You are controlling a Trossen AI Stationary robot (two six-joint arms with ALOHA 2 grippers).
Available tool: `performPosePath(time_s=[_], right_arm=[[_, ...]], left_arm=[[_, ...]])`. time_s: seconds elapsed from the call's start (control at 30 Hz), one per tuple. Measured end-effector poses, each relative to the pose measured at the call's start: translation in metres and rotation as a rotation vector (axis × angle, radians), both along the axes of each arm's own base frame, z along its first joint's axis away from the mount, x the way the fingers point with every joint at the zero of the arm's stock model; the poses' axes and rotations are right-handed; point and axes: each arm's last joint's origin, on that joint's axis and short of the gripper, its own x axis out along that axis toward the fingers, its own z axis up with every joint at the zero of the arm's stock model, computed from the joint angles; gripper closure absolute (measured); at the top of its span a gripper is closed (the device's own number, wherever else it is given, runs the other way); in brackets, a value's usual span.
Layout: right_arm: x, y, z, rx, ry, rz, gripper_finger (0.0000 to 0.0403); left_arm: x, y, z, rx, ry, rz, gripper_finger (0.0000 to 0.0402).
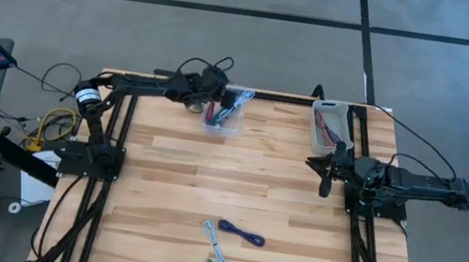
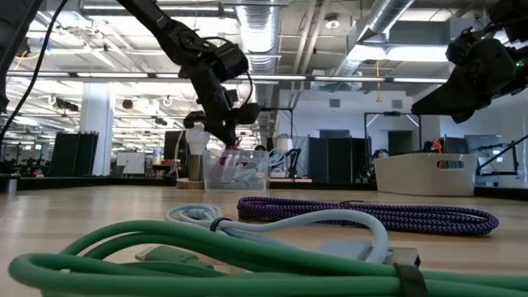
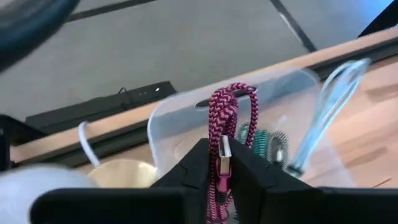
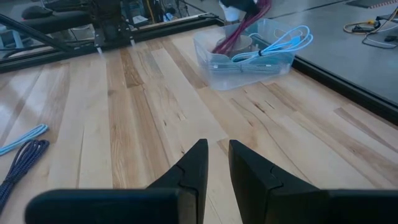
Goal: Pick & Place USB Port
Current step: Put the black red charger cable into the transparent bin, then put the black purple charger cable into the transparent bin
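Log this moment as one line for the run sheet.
left gripper: over clear bin, fingers clamping pink cable | right gripper: waiting above bare table, holding nothing | three cables on table's near side

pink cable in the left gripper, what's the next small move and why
Probably open the fingers a little more and let go. The left gripper is over the clear bin at the table's far edge, pinching the pink cable at its plug, and the cable's loop already hangs inside the bin among other cables. Then lift straight up. The right gripper waits by the white bin.
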Motion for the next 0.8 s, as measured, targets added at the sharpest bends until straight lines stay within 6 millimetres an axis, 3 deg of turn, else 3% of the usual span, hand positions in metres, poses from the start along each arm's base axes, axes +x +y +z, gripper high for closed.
performPosePath(time_s=[0.27,0.47,0.8], right_arm=[[0.000,0.000,0.000,0.000,0.000,0.000,0.0345],[0.000,0.000,0.000,0.000,0.000,0.000,0.0345],[0.000,0.000,0.000,0.000,-0.001,0.000,0.0345]], left_arm=[[-0.008,-0.001,-0.022,-0.002,0.037,0.060,0.0275],[-0.003,0.000,-0.018,0.033,-0.045,0.039,0.0225],[0.009,-0.004,-0.008,0.021,-0.209,-0.114,0.0219]])
